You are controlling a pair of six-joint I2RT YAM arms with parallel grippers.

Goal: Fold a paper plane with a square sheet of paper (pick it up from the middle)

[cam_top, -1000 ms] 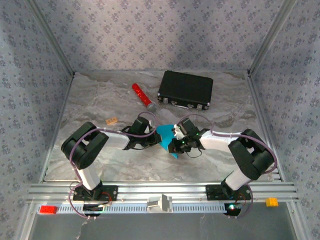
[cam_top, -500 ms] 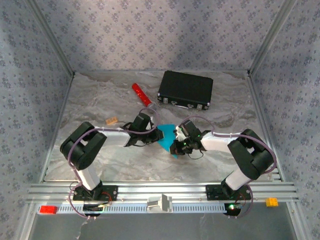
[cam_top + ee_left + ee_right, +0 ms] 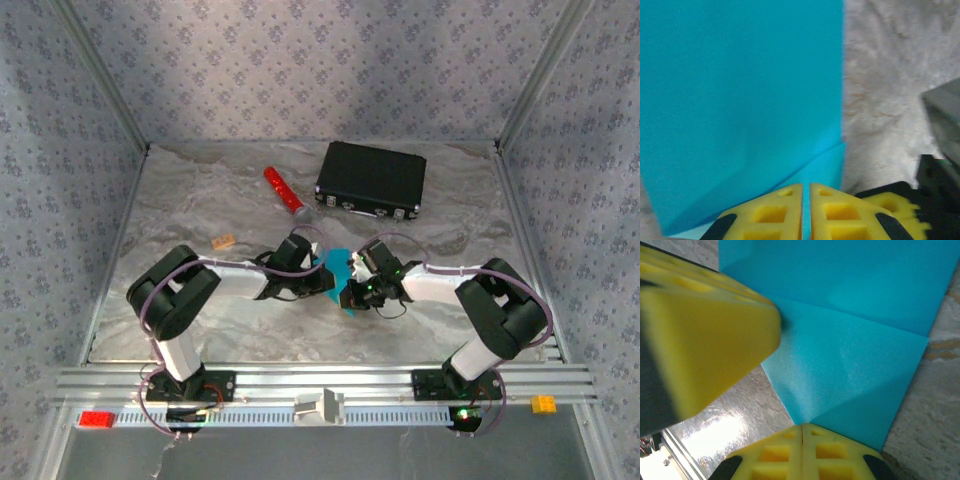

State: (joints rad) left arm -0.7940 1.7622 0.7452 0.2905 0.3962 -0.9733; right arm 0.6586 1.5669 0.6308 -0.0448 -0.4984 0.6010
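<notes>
The square sheet of paper (image 3: 337,265), bright cyan and partly folded with creases, lies on the table between my two grippers. In the left wrist view the paper (image 3: 740,100) spreads ahead of my left gripper (image 3: 806,186), whose yellow jaws are shut to a thin slit with their tips on the sheet. In the right wrist view a folded corner of the paper (image 3: 850,340) runs into my right gripper (image 3: 802,427), which is shut on it. One of the left gripper's fingers (image 3: 715,340) presses on a crease there. From above, the left gripper (image 3: 322,278) and right gripper (image 3: 350,292) stand close together.
A black case (image 3: 372,180) stands at the back, with a red cylinder (image 3: 282,190) to its left. A small tan block (image 3: 224,241) lies just behind the left arm. Patterned walls close in the marbled table (image 3: 200,320).
My left gripper has moved right onto the paper, close to the right gripper, and covers more of the sheet. The right gripper has barely shifted.
</notes>
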